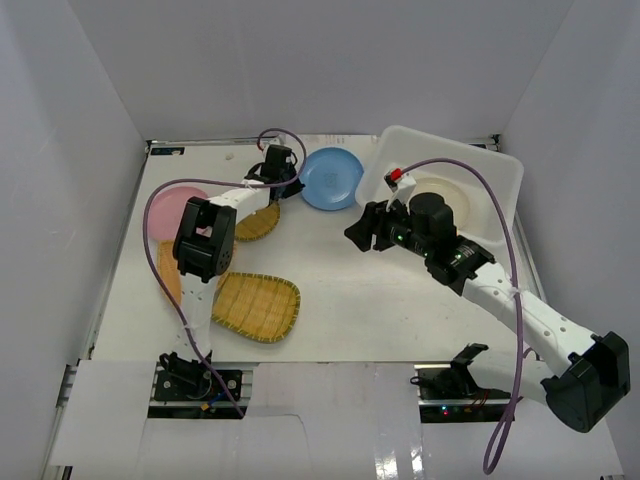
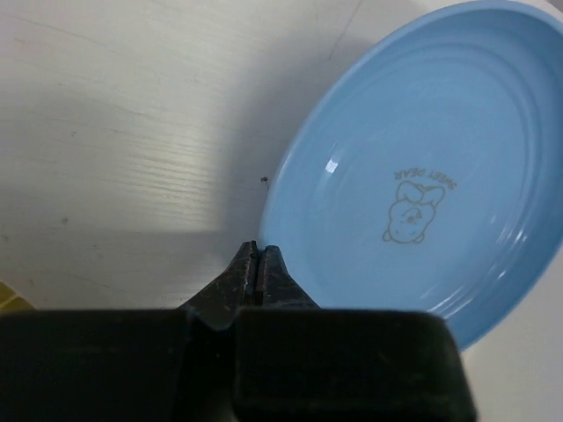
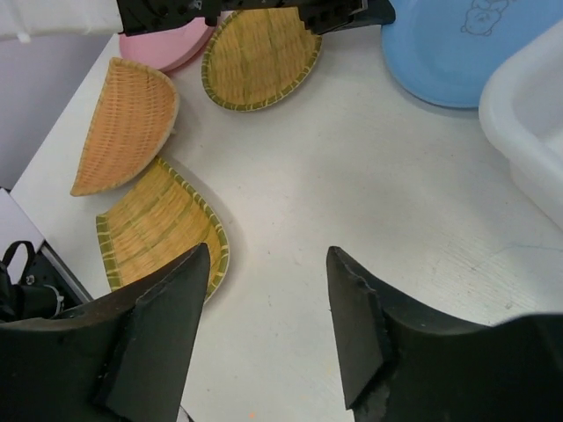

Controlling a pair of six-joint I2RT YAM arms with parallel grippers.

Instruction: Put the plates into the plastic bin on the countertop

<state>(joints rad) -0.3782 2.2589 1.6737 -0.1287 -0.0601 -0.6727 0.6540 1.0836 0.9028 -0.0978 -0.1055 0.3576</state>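
The blue plate [image 1: 330, 178] [image 2: 422, 158] lies at the back of the white countertop [image 1: 370, 300]. My left gripper [image 1: 293, 182] [image 2: 258, 249] is at its left rim, jaws pressed shut with the plate's edge running into the seam between them. My right gripper [image 1: 360, 232] [image 3: 268, 250] hangs open over bare countertop, nothing between its fingers. Just behind it, the white plastic bin [image 1: 500, 175] [image 3: 528, 97] holds a cream plate [image 1: 457, 190]. A pink plate [image 1: 172, 205] [image 3: 167, 46], an orange woven plate [image 3: 127, 123] and two yellow woven plates [image 1: 256, 305] [image 1: 258, 222] lie at the left.
White walls [image 1: 80, 150] close in the countertop on three sides. The left arm [image 1: 205, 240] stretches over the pink and orange plates. A purple cable [image 1: 505, 250] loops above the right arm near the bin.
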